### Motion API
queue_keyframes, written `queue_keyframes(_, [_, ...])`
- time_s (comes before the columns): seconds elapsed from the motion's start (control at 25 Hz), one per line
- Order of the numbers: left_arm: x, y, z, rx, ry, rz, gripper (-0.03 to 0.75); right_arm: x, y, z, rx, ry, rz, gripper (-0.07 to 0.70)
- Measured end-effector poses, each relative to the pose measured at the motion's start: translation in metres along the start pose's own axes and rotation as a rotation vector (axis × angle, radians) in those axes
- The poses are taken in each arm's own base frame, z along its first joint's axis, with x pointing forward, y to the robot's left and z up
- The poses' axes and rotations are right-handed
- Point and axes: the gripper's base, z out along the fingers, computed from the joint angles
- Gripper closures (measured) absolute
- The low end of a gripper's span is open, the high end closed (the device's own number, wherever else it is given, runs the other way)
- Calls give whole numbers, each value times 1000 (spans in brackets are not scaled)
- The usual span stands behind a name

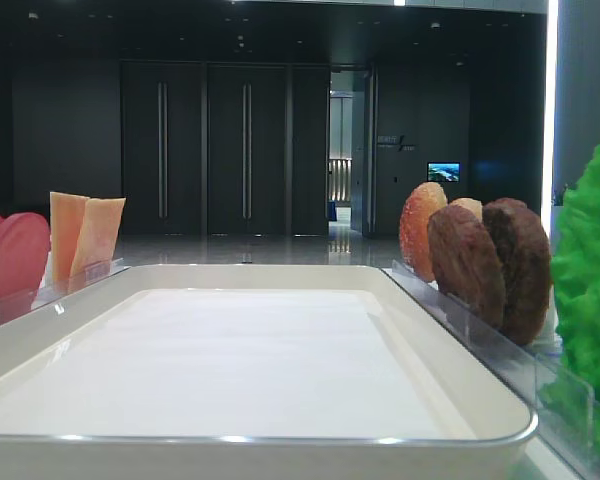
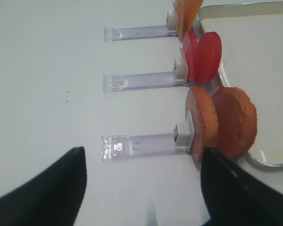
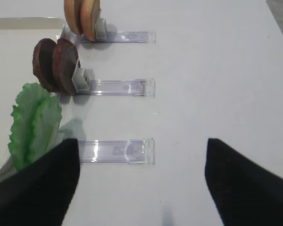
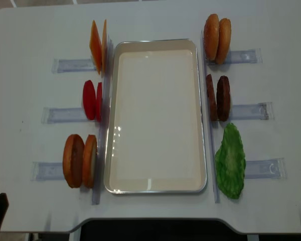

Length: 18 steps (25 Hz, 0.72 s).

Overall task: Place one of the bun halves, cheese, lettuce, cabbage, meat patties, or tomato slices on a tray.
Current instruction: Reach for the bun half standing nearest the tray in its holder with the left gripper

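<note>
The white tray (image 4: 155,115) lies bare-floored mid-table. Standing on edge to its left are cheese (image 4: 98,46), tomato slices (image 4: 92,100) and two bun halves (image 4: 80,160). To its right stand two more bun halves (image 4: 217,38), the meat patties (image 4: 218,98) and lettuce (image 4: 231,160). No cabbage is in view. My left gripper (image 2: 141,188) hangs open over the table, its right finger well short of the near bun halves (image 2: 224,125). My right gripper (image 3: 141,183) is open with nothing between its fingers, and its left finger is well away from the lettuce (image 3: 34,123).
Each food pair stands in a clear plastic rail holder (image 4: 251,110) reaching outward from the tray. One such rail (image 2: 141,145) lies just ahead of the left gripper, another (image 3: 115,151) ahead of the right. The table's front edge (image 4: 155,219) runs near the tray.
</note>
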Motion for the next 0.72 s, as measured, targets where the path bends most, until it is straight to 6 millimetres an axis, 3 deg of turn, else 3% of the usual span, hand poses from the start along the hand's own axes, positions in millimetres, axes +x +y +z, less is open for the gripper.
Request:
queue_keyframes(0.48, [-1, -1, -3, 8, 7, -4, 139, 0, 0, 0, 0, 0, 0, 107])
queue_keyframes(0.72, [-19, 0, -16, 9, 28, -9, 139, 0, 0, 0, 0, 0, 0, 107])
